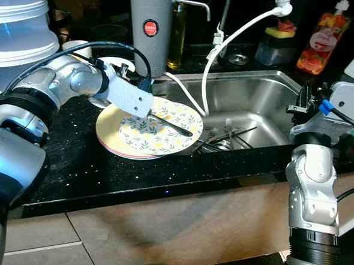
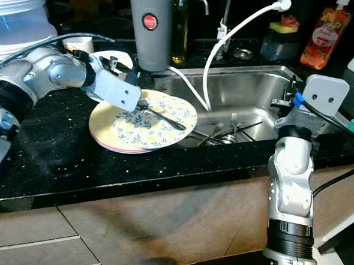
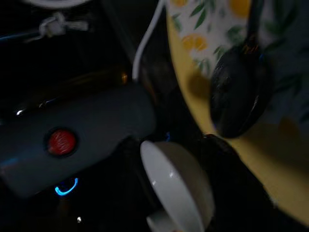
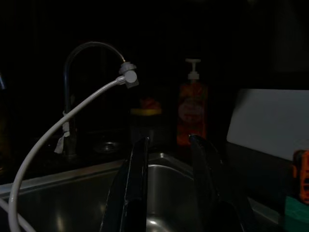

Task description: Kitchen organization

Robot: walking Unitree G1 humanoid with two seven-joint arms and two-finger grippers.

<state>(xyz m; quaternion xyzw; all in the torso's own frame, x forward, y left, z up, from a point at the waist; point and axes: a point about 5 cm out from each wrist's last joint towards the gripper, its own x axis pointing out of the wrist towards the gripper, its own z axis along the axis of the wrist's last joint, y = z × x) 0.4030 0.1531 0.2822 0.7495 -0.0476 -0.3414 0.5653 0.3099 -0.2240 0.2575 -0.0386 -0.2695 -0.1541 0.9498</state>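
A black speckled countertop (image 1: 91, 163) runs in front of me, with a steel sink (image 1: 256, 107) set into it on my right. On the counter, overlapping the sink's left edge, sits a stack of plates (image 1: 147, 130): the top one white with yellow fruit and green leaves, a plain yellow one under it, and a pinkish rim showing below that. A dark spoon (image 1: 171, 126) (image 2: 144, 104) lies across the patterned plate, and my left gripper reaches over the plate's back edge, right at the spoon's bowl; I cannot tell whether my fingers there are spread or pinching it. A small white bowl (image 3: 176, 186) sits just beside the plates. Behind it stands a tall grey canister (image 1: 149, 28) with a red round badge. A white hose (image 1: 231, 39) curves from the tap down into the sink, where forks and other cutlery (image 1: 225, 138) lie in a heap. My right gripper (image 4: 169, 164) hovers above the sink's right side, its two fingers spread apart with nothing between them. An orange soap bottle (image 1: 324, 42) stands behind the sink.
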